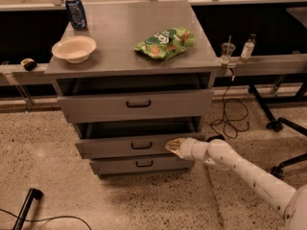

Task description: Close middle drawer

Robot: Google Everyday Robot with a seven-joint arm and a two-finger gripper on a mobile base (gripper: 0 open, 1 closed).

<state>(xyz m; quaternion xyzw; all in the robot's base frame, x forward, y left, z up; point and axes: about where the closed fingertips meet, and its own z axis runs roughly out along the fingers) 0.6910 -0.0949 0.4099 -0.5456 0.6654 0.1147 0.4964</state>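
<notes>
The middle drawer (120,146) is the second grey drawer of the cabinet, with a low front and a small black handle (141,145). It stands out about halfway, with a dark narrow gap above its front. My gripper (173,146) is at the end of the white arm (240,169) that comes in from the lower right. Its tip rests against the right part of the middle drawer's front. The top drawer (136,104) with the taller front sits above it, and the lowest drawer (139,164) sits below.
On the cabinet top (124,32) are a white bowl (74,48), a blue can (76,12) and a green chip bag (164,42). A cup (227,51) and bottle (247,47) stand on the right ledge. Cables (232,121) and chair legs (280,123) lie at the right; a black rod (26,207) lies at the lower left.
</notes>
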